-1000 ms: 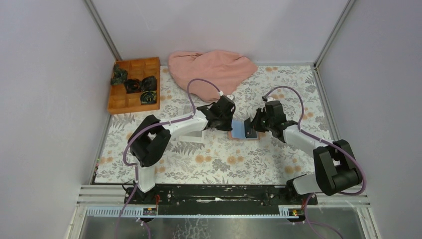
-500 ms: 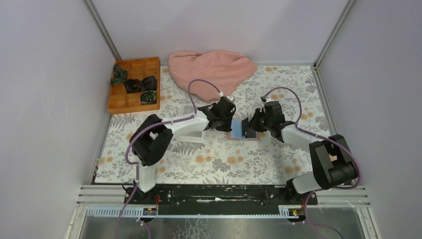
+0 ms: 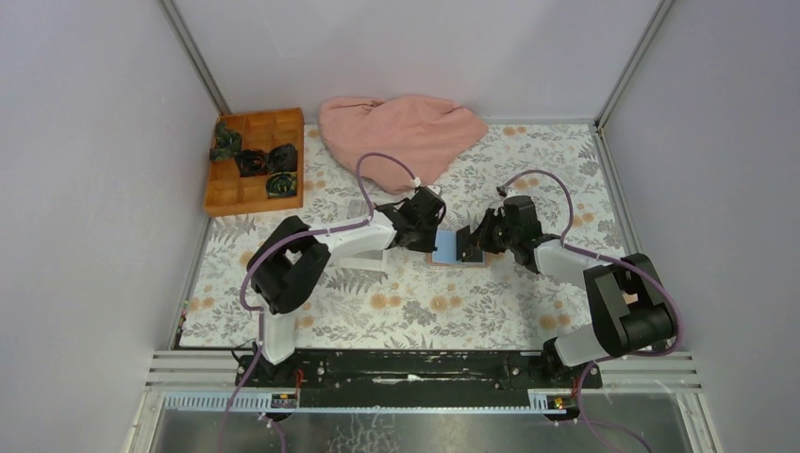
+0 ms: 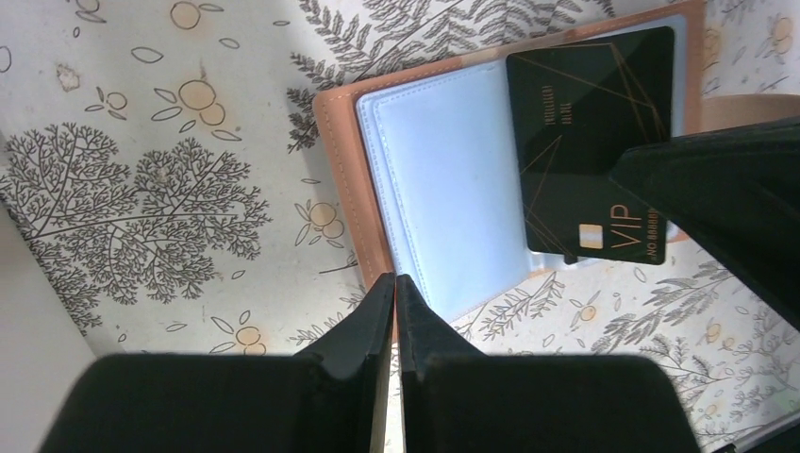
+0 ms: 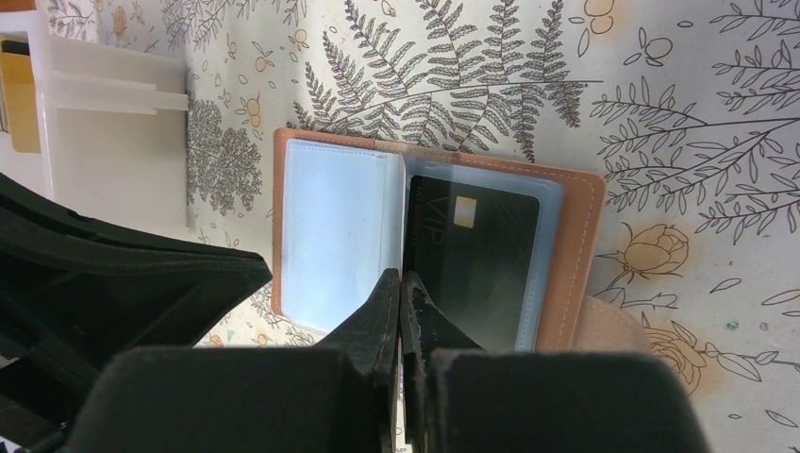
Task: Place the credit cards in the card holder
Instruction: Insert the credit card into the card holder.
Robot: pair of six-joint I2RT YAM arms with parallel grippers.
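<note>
Our left jaws are pressed together, tips at the left edge of the open holder (image 4: pixel 443 179), which lies in the middle of the table (image 3: pixel 396 302); we judge they pin it flat. The holder's left sleeve is empty. The black card (image 4: pixel 590 142) sits in the right sleeve, perhaps not fully home. Our right jaws are together too, gripping a second black card upright, tips at the fold beside the card's edge. We are bringing this second card to the empty left sleeve. Next comes a gentle nudge leftward, the holder shifting along.

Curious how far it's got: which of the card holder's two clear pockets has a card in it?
The pocket on the right arm's side: the black VIP card shows in it, while the other pocket is bare.
</note>
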